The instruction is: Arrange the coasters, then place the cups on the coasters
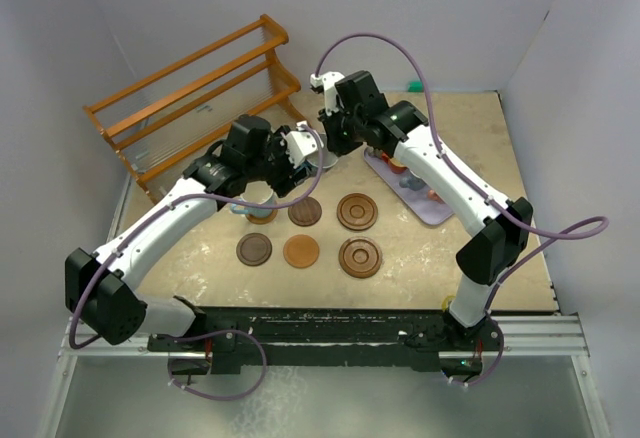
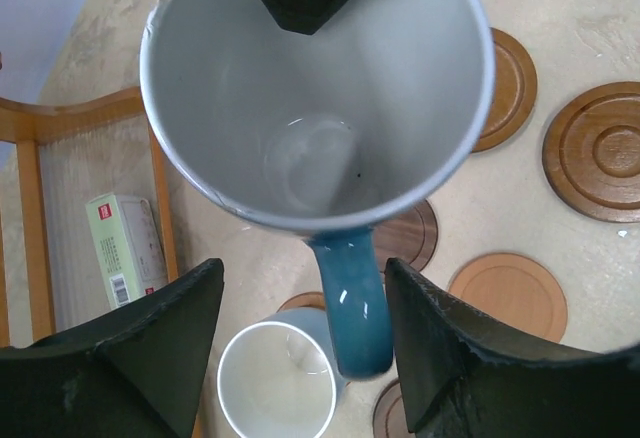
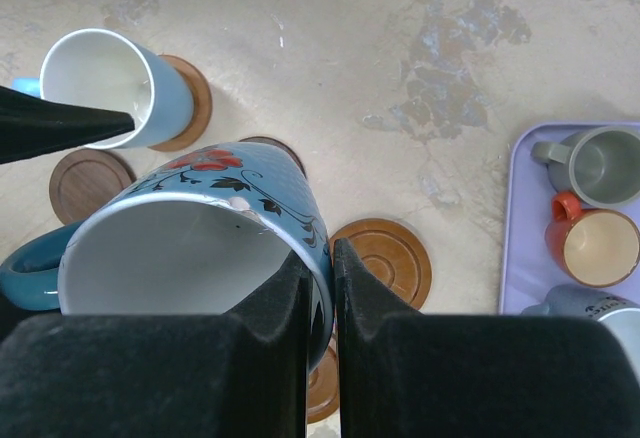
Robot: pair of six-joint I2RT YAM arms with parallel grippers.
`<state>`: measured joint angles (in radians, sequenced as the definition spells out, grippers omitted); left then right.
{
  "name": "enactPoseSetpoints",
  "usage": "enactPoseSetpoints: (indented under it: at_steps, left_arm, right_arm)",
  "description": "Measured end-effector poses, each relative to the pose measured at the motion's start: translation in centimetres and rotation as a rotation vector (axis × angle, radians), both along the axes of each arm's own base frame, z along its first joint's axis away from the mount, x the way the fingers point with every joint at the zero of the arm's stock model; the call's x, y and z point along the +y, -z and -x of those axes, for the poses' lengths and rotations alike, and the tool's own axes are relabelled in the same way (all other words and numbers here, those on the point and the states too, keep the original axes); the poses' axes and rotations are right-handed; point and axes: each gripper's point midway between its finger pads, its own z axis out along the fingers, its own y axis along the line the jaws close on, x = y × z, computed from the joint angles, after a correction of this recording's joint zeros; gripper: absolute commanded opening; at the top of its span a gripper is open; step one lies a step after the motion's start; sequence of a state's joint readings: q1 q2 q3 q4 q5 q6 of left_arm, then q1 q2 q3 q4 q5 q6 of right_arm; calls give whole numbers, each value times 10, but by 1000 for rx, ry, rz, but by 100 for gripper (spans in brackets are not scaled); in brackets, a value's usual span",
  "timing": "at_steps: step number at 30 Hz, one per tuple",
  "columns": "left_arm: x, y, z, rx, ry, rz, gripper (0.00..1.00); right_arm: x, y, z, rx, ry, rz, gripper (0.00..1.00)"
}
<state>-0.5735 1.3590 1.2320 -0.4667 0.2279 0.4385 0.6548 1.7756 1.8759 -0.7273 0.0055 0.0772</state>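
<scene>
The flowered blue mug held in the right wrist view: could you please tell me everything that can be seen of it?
The mug looks like glazed ceramic: light blue outside with red flowers and black vines, pale and empty inside, with a darker blue handle. It is tilted, seemingly lifted above the coasters. The right gripper pinches its wall at the rim, jaws nearly together. The left gripper has open jaws flanking the handle, apparently without touching it.
</scene>
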Motion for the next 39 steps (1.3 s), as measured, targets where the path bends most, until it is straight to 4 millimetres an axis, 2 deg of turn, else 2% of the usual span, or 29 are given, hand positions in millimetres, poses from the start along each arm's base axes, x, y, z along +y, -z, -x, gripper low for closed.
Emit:
enactPoseSetpoints:
  at_steps: [4, 16, 20, 24, 25, 27, 30, 35, 39]
  left_arm:
    - [1, 3, -4, -7, -21, -16, 59]
    - [-7, 5, -3, 13, -22, 10, 43]
    - [-9, 4, -1, 19, -11, 18, 31]
    - [-14, 4, 3, 31, 9, 30, 7]
    - [-14, 5, 3, 30, 12, 30, 3]
    - [-14, 3, 0, 16, 3, 34, 3]
    - [-14, 5, 1, 5, 8, 40, 3]
    - [-7, 10, 10, -19, 14, 47, 3]
    - [-4, 23, 21, 10, 45, 25, 3]
  right_arm:
    - [0, 1, 2, 7, 0, 2, 0]
    - [1, 3, 3, 13, 0, 3, 0]
    - [2, 3, 3, 14, 1, 2, 0]
    - [2, 2, 2, 11, 5, -4, 0]
    - [2, 2, 1, 13, 10, -6, 0]
    - [-1, 4, 2, 31, 27, -11, 0]
    - [1, 4, 3, 40, 22, -22, 8]
    - [8, 10, 14, 77, -52, -34, 34]
    - [16, 16, 25, 101, -137, -40, 47]
